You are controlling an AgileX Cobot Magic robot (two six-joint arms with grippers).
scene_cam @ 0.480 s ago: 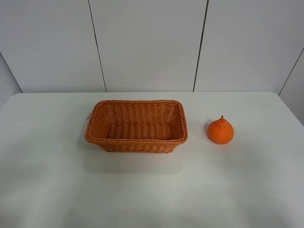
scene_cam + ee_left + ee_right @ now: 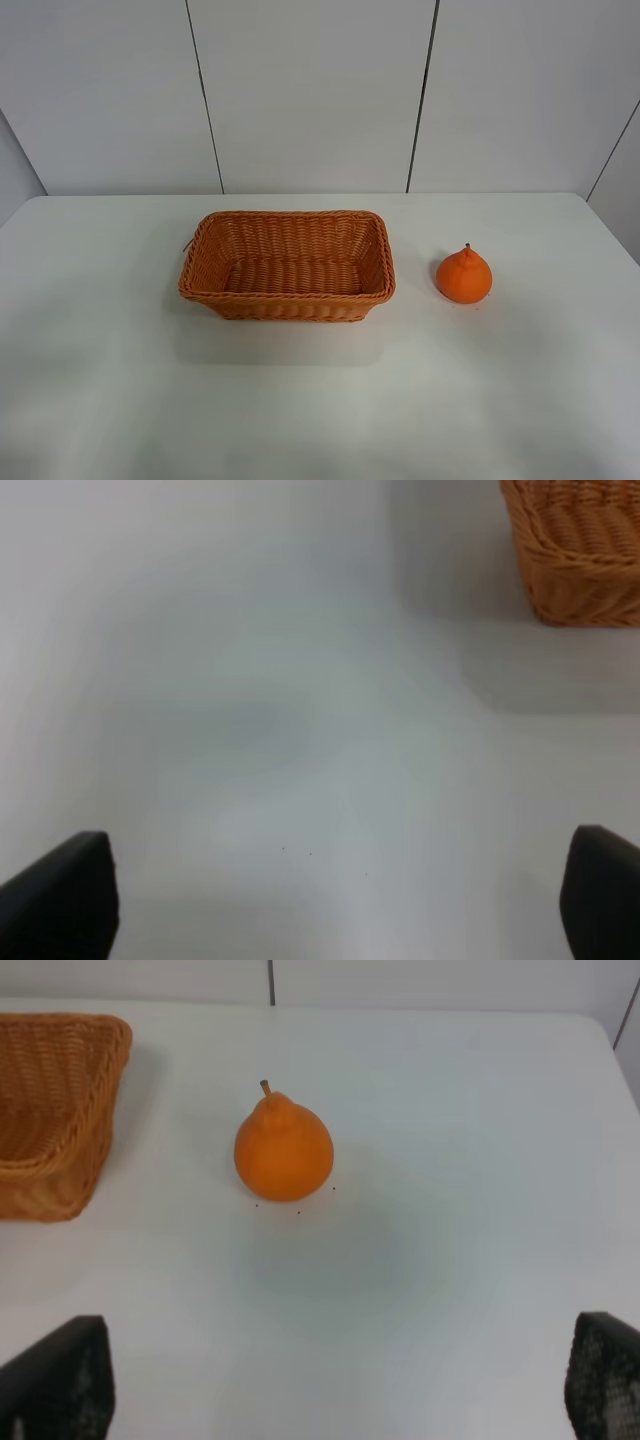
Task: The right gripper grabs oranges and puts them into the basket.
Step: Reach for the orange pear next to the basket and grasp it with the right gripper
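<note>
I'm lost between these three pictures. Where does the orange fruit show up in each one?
Exterior high: the orange sits on the white table, right of the basket and apart from it.
Left wrist: not in it; only a corner of the basket shows.
Right wrist: the orange is near the middle of the picture, apart from the basket.
Shared landmark: the basket, seen in all three views.

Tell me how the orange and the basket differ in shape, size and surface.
Shape: the orange is round with a knobby neck and stem; the basket is rectangular with rounded corners and flaring sides. Size: the basket is far wider than the orange. Surface: the orange looks smooth, the basket is woven. Both are orange in colour and stand upright on the white table, apart from each other.
</note>
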